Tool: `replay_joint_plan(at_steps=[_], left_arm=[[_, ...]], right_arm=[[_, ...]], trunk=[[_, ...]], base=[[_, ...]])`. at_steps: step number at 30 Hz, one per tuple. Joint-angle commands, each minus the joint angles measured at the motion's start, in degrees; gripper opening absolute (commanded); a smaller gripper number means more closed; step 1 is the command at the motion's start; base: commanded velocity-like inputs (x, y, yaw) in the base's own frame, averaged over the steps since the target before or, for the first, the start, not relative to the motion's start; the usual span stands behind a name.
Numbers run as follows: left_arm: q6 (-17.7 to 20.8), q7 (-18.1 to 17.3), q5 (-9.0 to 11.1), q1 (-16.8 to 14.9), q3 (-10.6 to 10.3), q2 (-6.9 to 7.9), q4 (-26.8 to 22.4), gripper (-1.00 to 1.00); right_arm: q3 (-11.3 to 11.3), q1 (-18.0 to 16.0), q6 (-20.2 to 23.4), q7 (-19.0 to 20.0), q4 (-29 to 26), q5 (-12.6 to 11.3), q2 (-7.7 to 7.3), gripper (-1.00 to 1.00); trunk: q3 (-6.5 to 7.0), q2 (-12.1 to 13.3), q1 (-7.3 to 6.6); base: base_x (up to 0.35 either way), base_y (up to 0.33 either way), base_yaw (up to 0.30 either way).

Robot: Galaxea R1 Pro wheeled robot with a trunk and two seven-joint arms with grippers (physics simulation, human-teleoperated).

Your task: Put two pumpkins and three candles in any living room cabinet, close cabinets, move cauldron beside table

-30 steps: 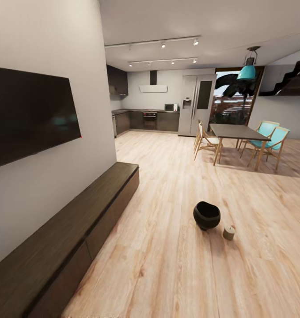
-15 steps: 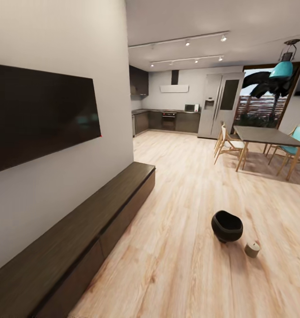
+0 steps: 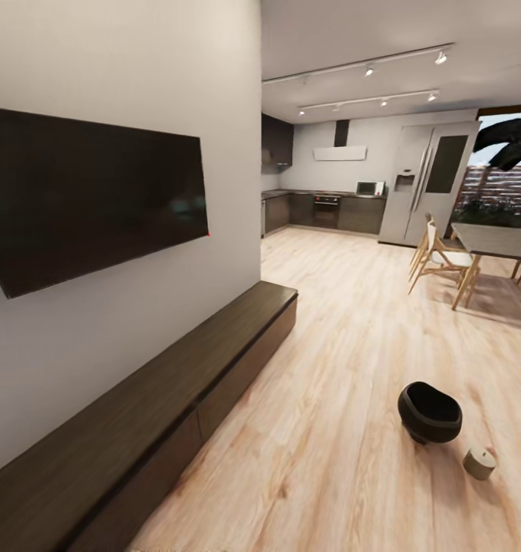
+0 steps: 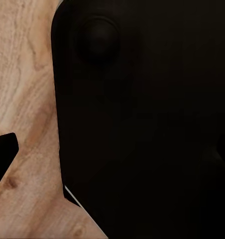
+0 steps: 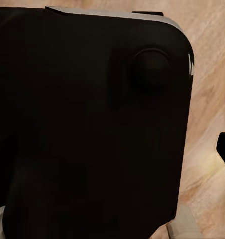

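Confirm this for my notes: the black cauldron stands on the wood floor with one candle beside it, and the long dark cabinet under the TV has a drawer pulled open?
Not quite. In the head view the cabinet looks closed. The cauldron and candle are as stated.

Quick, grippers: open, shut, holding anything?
Left gripper: cannot be told; its wrist view gives dark robot body and floor.
Right gripper: cannot be told, same reason.

In your left wrist view, the robot's body [image 4: 142,124] is a broad matte black panel with rounded corners and a round knob. Your right wrist view shows the same black panel [image 5: 87,124], edged in pale grey.
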Motion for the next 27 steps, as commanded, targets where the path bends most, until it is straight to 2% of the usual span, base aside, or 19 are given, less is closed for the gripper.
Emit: replay_joint_plan(at_steps=[1,16,27], left_arm=[[-0.1,0.0,0.0,0.0,0.0,0.00,-0.1,1.00],[-0.1,0.0,0.0,0.0,-0.1,0.00,-0.1,1.00],[-0.1,0.0,0.0,0.0,-0.1,-0.01,-0.1,1.00]], right_arm=[[0.0,0.0,-0.2,0.0,0.1,0.1,0.00,1.00],[0.0,0.0,-0.2,0.0,0.1,0.1,0.09,1.00],[0.0,0.0,-0.2,0.0,0.1,0.1,0.09,1.00]], trunk=[[-0.04,0.0,0.00],[-0.04,0.0,0.00],[-0.04,0.0,0.00]], base=[[0.036,-0.160,0.277],[0.089,-0.173,0.277],[0.099,-0.030,0.277]])
